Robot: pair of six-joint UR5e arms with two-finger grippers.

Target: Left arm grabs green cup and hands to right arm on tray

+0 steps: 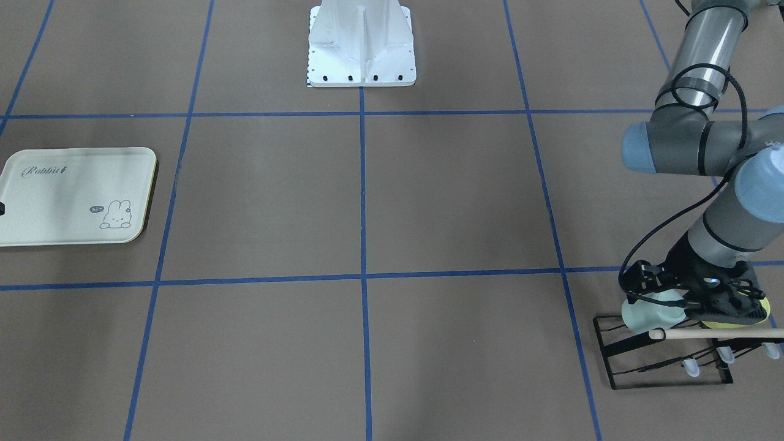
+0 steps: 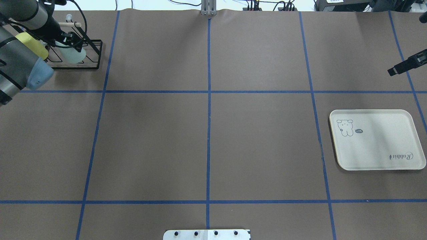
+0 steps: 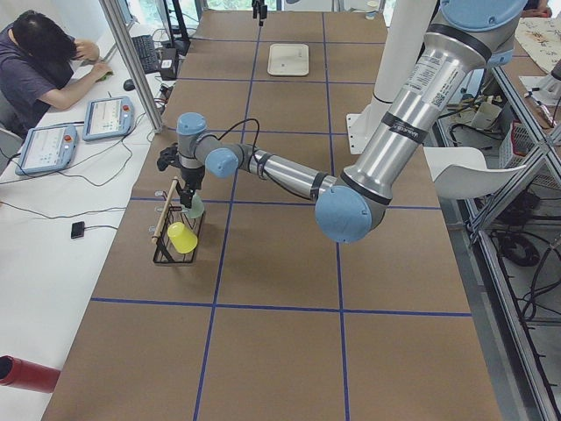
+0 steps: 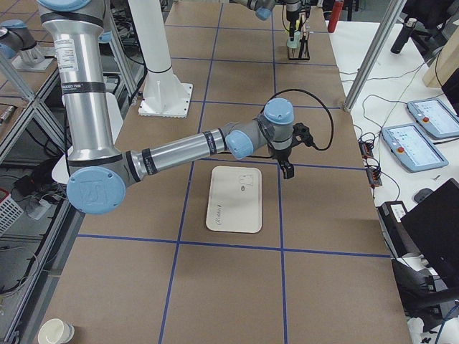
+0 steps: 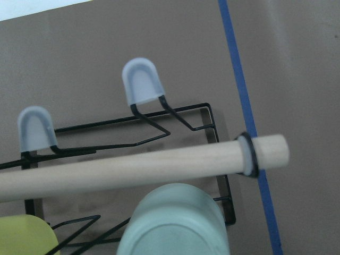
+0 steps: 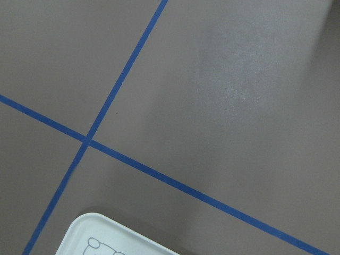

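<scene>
The green cup (image 1: pixel 652 311) lies on its side on a black wire rack (image 1: pixel 612 361) at the table's far left corner; it also shows in the overhead view (image 2: pixel 71 55) and the left wrist view (image 5: pixel 175 223). My left gripper (image 1: pixel 664 293) is down over the cup with its jaws on either side, and looks open. The tray (image 2: pixel 377 143) lies flat and bare on the right side of the table. My right gripper (image 2: pixel 392 71) hangs above the table just beyond the tray, empty. It shows side-on, so I cannot tell whether it is open or shut.
A brighter yellow-green cup (image 1: pixel 738 318) lies on the same rack beside the mint one. A wooden dowel (image 5: pixel 133 164) runs across the rack's top, above the cups. The robot's white base (image 1: pixel 361 46) stands at the table's middle edge. An operator sits at a side desk (image 3: pixel 44 61).
</scene>
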